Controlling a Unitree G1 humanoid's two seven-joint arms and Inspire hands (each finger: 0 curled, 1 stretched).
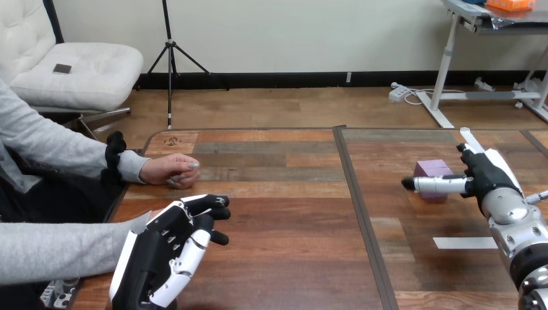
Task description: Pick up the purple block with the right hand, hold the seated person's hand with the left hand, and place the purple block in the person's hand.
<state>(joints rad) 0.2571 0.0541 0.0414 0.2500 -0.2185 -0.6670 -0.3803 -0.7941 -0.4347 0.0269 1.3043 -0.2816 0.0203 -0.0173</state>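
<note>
On the table [291, 213] — purple block [432, 169] beside the right hand [486, 175].

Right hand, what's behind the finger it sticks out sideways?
The purple block, on the table. The right hand has its finger across the block's front, hiding a strip there; whether they touch cannot be seen.

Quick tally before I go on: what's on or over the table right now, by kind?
Robot hands: 2 (left hand, right hand)
person's hand: 1
purple block: 1
white strips: 2
Total: 6
</note>
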